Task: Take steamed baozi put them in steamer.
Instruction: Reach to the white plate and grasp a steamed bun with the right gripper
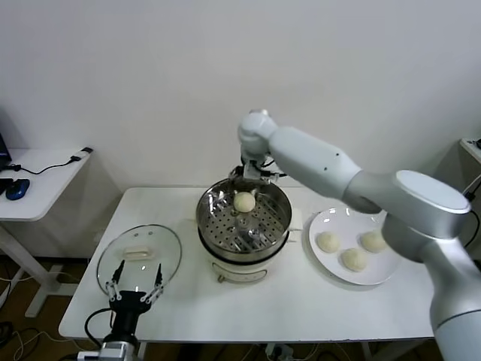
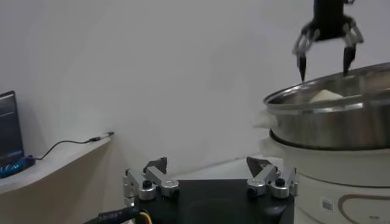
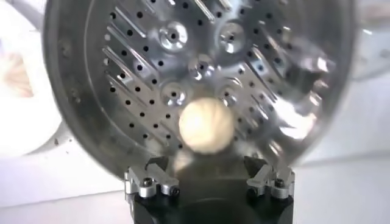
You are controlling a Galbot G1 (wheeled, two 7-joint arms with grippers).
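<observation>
- One smooth, domed, cream-white bun (image 1: pixel 244 201) is sitting on the steamer's (image 1: pixel 279 225) perforated tray, toward the pot's 12 o'clock side.
- The right gripper (image 1: pixel 253 174) is hovering above that far rim, fingers spread, holding nothing.
- Three matching buns (image 1: pixel 354 259) are lying on the white plate (image 1: pixel 323 262), at 3 o'clock from the steamer.
- The left gripper (image 1: pixel 136 284) is idling open at 8 o'clock, over the glass lid's (image 1: pixel 113 259) near edge.

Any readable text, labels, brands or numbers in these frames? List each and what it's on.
None can be read.
Small grey sticker on the steamer's white base: print too small to read.
Curved outline mark on the same base, beside the sticker: a shape, not lettering.
Dark screen at the edge of the left wrist view: nothing legible.
</observation>
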